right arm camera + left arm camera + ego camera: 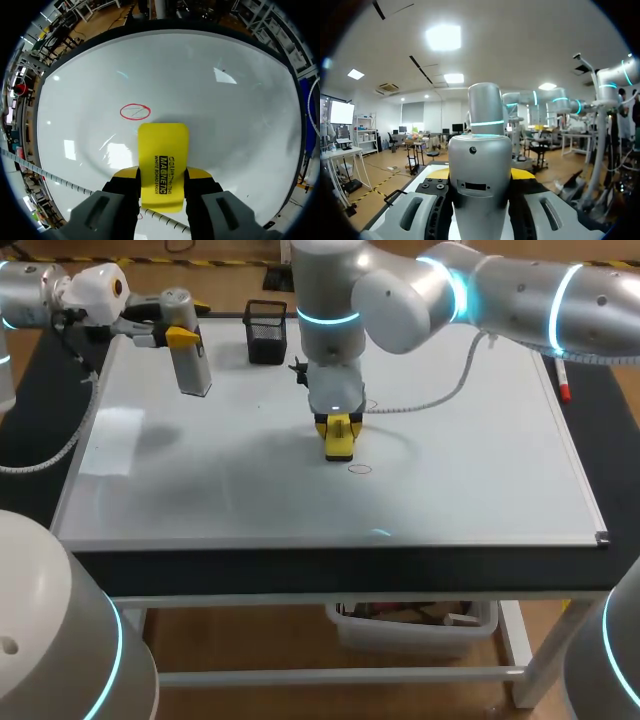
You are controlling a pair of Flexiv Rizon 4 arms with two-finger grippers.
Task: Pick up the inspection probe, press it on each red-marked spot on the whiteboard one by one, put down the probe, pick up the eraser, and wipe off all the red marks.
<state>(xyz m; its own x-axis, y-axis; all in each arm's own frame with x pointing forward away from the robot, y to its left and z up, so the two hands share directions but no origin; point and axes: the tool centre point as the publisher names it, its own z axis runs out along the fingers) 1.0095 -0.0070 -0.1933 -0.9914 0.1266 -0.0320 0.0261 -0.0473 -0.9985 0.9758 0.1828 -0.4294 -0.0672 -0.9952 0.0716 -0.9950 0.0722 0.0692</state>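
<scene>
Yellow eraser (163, 165) sitting near the middle of the whiteboard (480, 480), right gripper (162, 173) pinching it from both sides. Red circle (135, 111) lying just ahead of it, apart. Left gripper (180, 337) clamping the grey probe (187, 355) at the far left corner. Black mesh cup (265, 331) standing at the far edge.

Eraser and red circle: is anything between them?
No. In the right wrist view, only bare whiteboard lies between the yellow eraser and the red circle ahead of it.
</scene>
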